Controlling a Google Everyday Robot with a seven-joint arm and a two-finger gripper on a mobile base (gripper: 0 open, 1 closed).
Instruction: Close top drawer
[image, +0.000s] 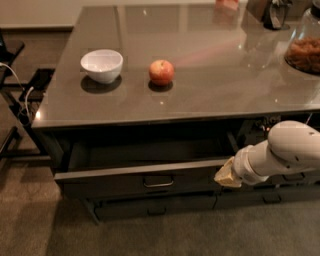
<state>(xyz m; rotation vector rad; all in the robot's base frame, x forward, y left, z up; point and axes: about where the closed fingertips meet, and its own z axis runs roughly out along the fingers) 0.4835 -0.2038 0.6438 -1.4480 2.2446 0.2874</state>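
Observation:
The top drawer (135, 182) is wide and dark grey, with a small metal loop handle (158, 182) mid-front. It stands partly open under the counter, showing a strip of its inside. My gripper (226, 175) is at the right end of the drawer front, its pale fingertips against the front panel. The white arm (285, 150) reaches in from the right.
On the grey counter (200, 95) sit a white bowl (102, 65), a red apple (161, 72) and a glass jar (305, 50) at the far right. A lower drawer (155, 206) sits beneath. A black stand with cables (20, 100) is at the left.

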